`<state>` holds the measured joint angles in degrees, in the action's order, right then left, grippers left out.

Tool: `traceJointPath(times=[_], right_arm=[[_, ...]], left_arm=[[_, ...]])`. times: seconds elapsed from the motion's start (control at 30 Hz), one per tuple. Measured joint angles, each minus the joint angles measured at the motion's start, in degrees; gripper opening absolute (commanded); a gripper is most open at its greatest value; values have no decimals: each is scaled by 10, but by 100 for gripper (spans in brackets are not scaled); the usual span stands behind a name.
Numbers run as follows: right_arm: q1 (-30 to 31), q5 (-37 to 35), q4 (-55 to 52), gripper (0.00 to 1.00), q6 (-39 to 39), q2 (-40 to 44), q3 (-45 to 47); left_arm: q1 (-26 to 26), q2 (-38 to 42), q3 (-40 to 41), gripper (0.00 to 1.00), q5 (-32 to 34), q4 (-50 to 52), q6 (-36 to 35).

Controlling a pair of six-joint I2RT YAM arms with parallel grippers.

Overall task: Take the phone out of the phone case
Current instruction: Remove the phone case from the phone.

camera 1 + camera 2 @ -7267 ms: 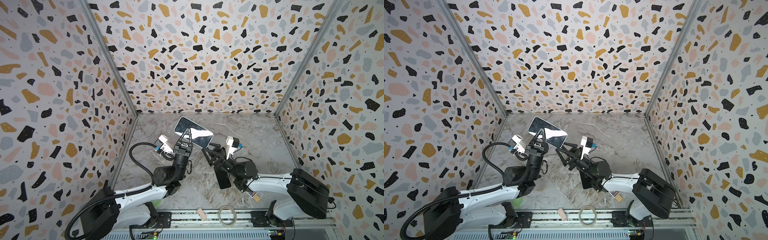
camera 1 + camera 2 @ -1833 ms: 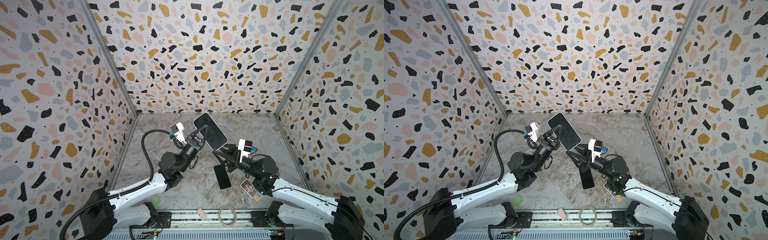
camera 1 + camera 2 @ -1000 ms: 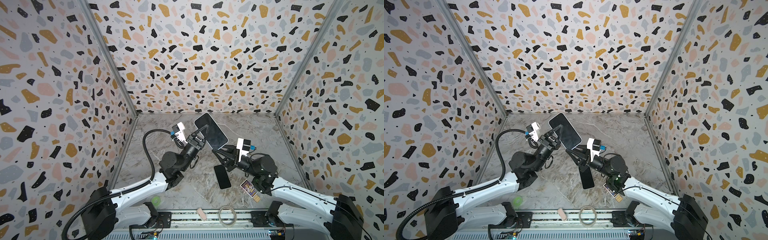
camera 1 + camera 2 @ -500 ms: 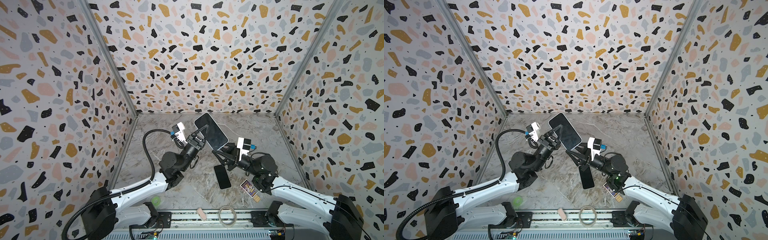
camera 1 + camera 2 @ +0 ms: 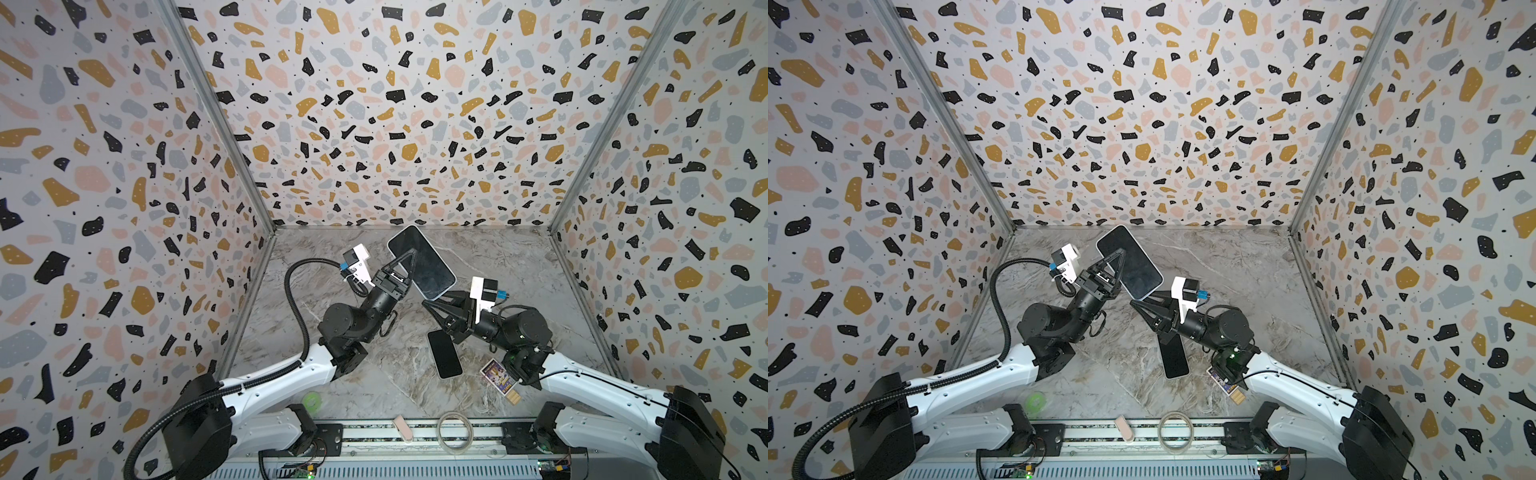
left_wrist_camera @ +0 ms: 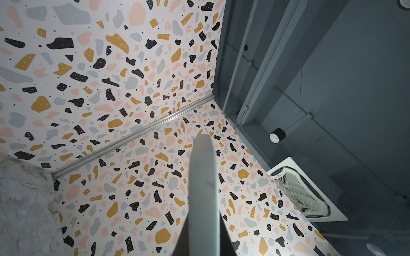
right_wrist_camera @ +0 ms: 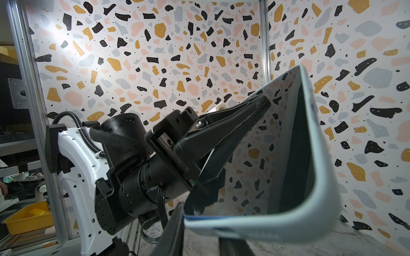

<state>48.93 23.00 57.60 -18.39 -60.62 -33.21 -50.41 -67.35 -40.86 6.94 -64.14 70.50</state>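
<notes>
Left gripper clamps the raised phone case; right gripper at its corner, grip unclear. Marble table.

Both YAMs look the same tbh: white shell links on the left arm lower left and the right arm lower right, chunky round black joints, a ribbed black cable, a white wrist camera block with a blue plug, and black wedge fingers on the left gripper.
</notes>
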Motion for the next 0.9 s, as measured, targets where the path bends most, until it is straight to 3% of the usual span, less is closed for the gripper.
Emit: traceJointPath(times=[0.43,0.9], right_arm=[[0,10,-1,5,-3,0,0],[-54,84,8,3,-38,-14,0]], left_arm=[[1,-1,0,0,-6,-6,1],[9,-12,0,0,-24,-11,1]])
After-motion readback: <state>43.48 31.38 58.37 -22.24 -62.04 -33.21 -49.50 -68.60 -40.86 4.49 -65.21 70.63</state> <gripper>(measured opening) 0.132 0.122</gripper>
